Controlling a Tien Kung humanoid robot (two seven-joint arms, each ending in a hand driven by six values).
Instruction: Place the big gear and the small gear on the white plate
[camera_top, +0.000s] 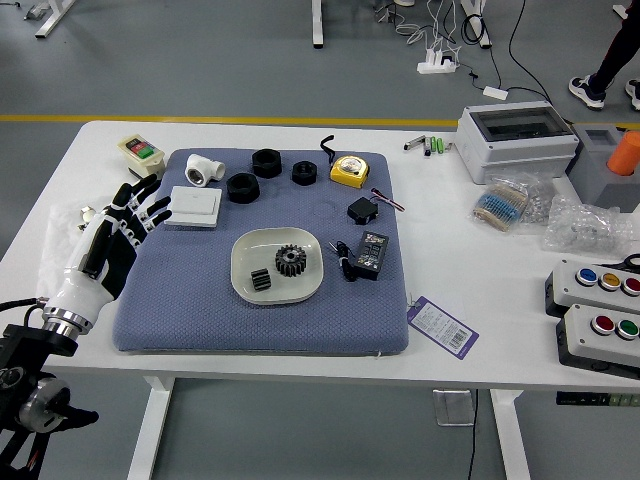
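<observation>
Find left hand (118, 235) over left edge of blue mat (200, 300), reaching up and rightward from lower left. Note fingers spread and released, tips near left side of white box (193, 206). Locate both gears on white plate (301, 284), well apart from fingertips, to their right and closer to near edge of table (470, 370). See big gear (291, 261) lying flat, face and centre hole upward, right of plate's middle. See small gear (261, 279) on its side, teeth upward, left of big gear and slightly nearer; near it, with a narrow strip of plate between. Also log black adapter (370, 256) on mat, right of plate, and yellow tape measure (350, 171) farther back. Spot person's leg (617, 50) beyond table, top right.
</observation>
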